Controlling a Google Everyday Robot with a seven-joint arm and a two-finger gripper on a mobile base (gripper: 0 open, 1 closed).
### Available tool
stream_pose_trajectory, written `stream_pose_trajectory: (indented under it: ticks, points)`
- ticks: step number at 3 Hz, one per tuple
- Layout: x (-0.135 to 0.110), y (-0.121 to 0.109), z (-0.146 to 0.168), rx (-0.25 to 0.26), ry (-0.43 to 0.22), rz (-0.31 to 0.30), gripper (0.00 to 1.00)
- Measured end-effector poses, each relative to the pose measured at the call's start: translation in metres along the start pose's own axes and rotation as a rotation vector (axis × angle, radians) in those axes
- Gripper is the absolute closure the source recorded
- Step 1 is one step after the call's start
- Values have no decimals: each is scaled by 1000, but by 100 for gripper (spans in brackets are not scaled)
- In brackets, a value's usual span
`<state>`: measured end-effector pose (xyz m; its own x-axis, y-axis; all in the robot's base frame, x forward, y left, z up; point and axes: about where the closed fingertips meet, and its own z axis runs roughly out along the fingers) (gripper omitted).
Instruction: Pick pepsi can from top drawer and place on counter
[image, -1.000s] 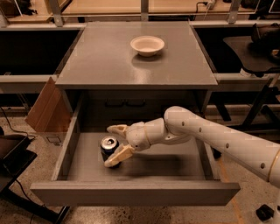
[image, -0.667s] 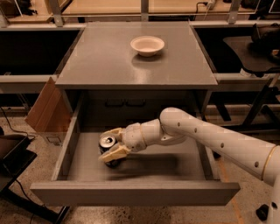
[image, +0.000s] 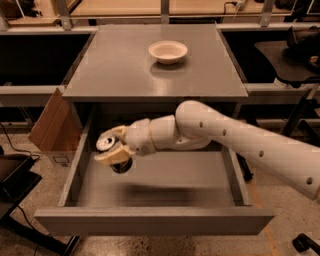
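Note:
The pepsi can (image: 106, 143) shows mostly its silver top with the pull tab. It is held between my gripper's pale fingers (image: 113, 156), tilted and raised above the floor of the open top drawer (image: 165, 180), at its left side. My gripper (image: 114, 145) is shut on the can; the white arm reaches in from the right. A dark shadow lies on the drawer floor under the can. The grey counter (image: 125, 65) lies above and behind the drawer.
A white bowl (image: 168, 51) stands on the counter at the back centre. A cardboard flap (image: 52, 127) leans by the cabinet's left side. Dark shelves flank the cabinet, and a black chair base (image: 15, 180) stands at the far left.
The gripper has closed on the can and lifted it up and to the left, off the drawer floor. The arm has risen with it.

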<state>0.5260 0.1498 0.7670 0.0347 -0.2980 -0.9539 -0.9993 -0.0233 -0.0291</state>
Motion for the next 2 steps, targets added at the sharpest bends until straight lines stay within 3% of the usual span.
stream_pose_trajectory:
  ticks: [1,2]
  points:
    - [-90,-25,-19,101,7,-35,100]
    - [-165,-76,-24,224,-45,-22,100]
